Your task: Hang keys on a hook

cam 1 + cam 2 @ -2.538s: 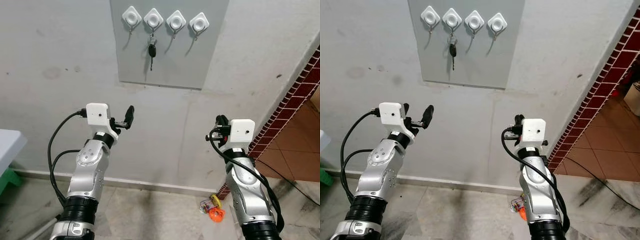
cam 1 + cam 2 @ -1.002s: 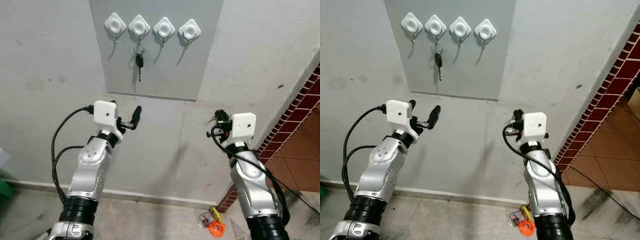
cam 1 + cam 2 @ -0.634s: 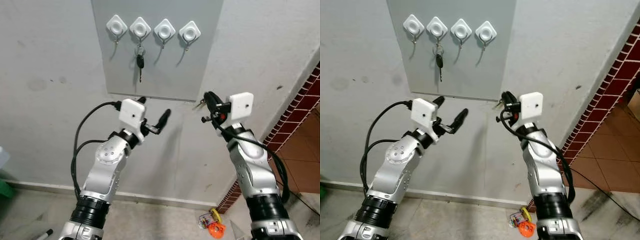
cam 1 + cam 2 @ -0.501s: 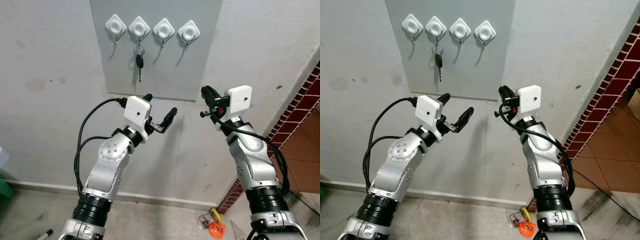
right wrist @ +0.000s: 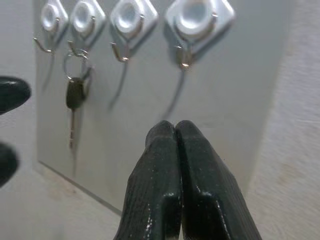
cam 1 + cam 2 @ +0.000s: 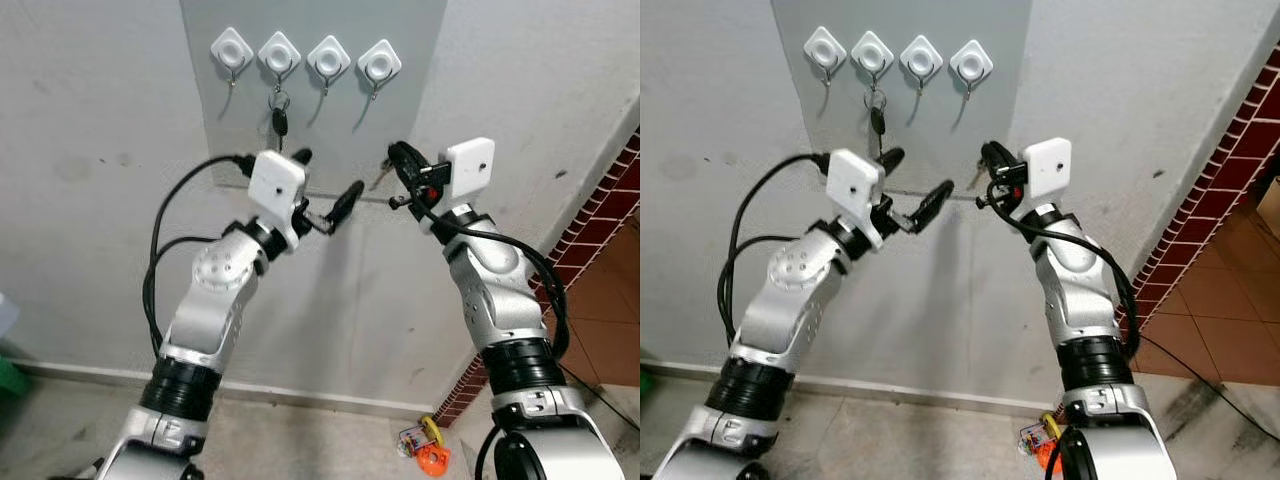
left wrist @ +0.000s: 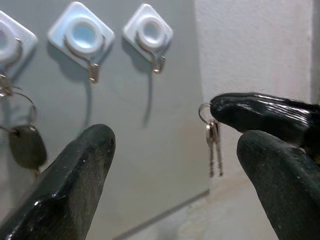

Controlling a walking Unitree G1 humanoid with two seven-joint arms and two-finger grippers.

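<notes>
Four hooks: white diamond-shaped hooks [image 6: 304, 55] in a row on a grey panel [image 6: 410, 110], above both grippers.
Right gripper: right gripper [image 6: 397, 158] raised before the lower edge of the panel, below and just right of the rightmost hook; fingers [image 5: 175, 165] pressed together, pinching the ring of a small key pair.
Keys: two slim silver keys [image 7: 214, 148] dangling from a ring just under the tip of the right gripper, apart from every hook, seen from the left wrist camera against the panel's lower right corner.
Target side: rightmost hook [image 5: 199, 20] straight ahead of and above the right gripper's closed tips, well apart from them.
Left gripper: left gripper [image 6: 326, 184] lifted beside the right one, near its left, fingers [image 7: 80, 165] spread wide and holding nothing.
Between grippers: a gap, with the bottom edge of the panel behind it.
Hung key: black-headed key [image 5: 75, 100] on a ring on the second hook from the left, above the left gripper, partly hidden by its white wrist camera [image 6: 277, 183] from the head.
Wall: pale plaster wall [image 6: 90, 150] behind both arms.
Brick edge: dark red brick strip [image 6: 600, 215] to the right of the right arm.
Floor: small orange and yellow object [image 6: 428, 447] low beside the right arm's base, kind not clear.
</notes>
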